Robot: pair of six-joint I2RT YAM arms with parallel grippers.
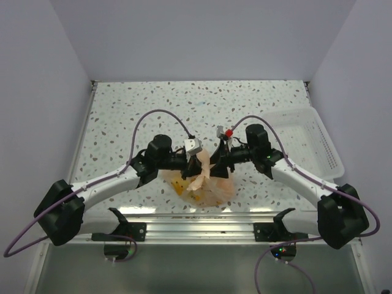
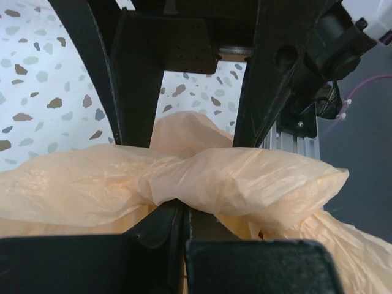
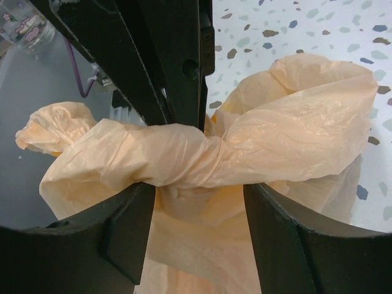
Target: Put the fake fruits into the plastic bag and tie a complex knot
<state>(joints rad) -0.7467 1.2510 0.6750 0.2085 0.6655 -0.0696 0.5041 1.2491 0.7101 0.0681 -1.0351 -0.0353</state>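
bright, even overhead light, soft shadows; the wrist views blur their own dark fingers up close.

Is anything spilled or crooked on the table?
Nothing looks spilled on the table. The plastic bag looks whole, with its handles twisted together. The only odd thing is the white tray at the right, which sits crooked, slanted to the table's edge.

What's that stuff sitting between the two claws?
The twisted knot of the peach bag, left claw and right claw either side; the wrist views show it best.
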